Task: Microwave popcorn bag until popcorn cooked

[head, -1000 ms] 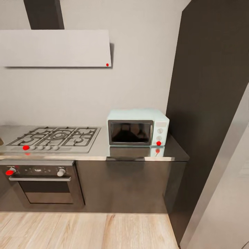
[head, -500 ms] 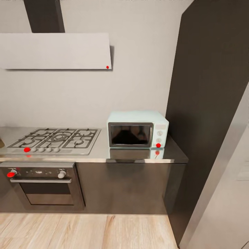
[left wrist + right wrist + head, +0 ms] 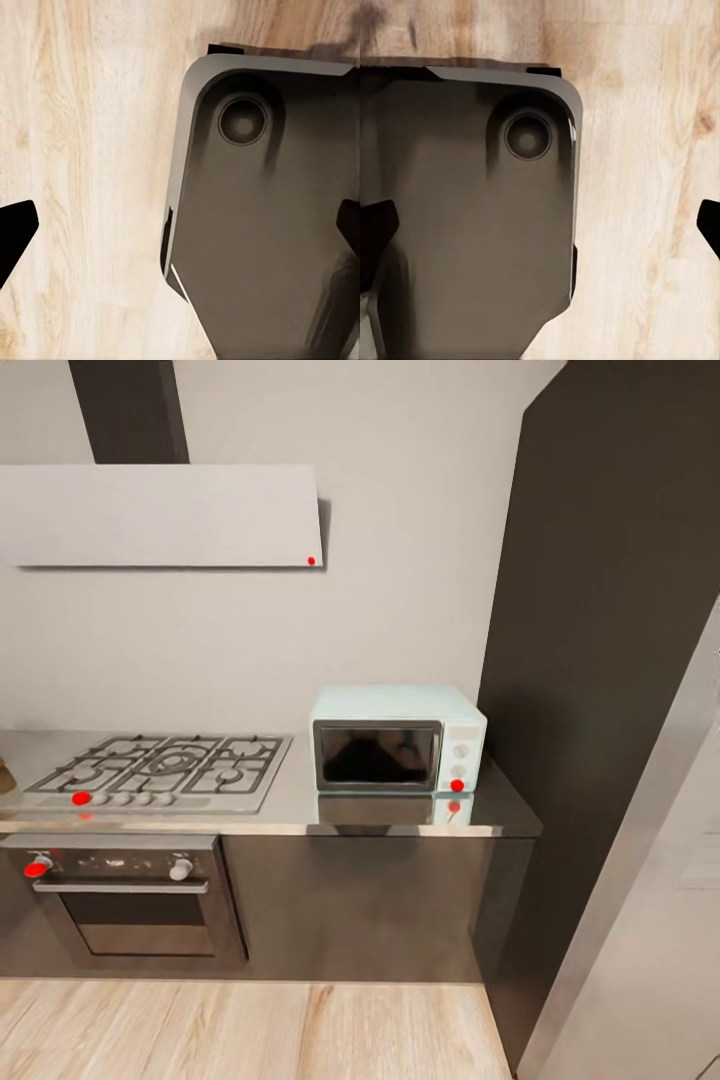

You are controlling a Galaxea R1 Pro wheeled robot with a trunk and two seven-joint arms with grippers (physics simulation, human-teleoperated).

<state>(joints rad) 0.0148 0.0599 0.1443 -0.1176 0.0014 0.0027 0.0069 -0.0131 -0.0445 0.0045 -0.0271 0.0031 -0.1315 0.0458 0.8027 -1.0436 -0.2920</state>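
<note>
Head view: the mint microwave (image 3: 398, 739) sits door shut on the steel countertop (image 3: 300, 805), beside the gas hob (image 3: 160, 765). A tan sliver, perhaps the popcorn bag (image 3: 4, 775), barely shows. Both claws (image 3: 180, 232) (image 3: 540, 232) hang released above the floor; steering wide could miss the bag.

Even, soft, shadowless-looking render light, moderately bright. Slight overall blur in head view. Glossy countertop (image 3: 300, 815) mirrors the microwave (image 3: 398, 738) just below it. Hood (image 3: 160, 516) casts a thin shadow at its 3 o'clock edge. Wrist views: soft dark shading, floor (image 3: 82, 180) grain smeared.
</note>
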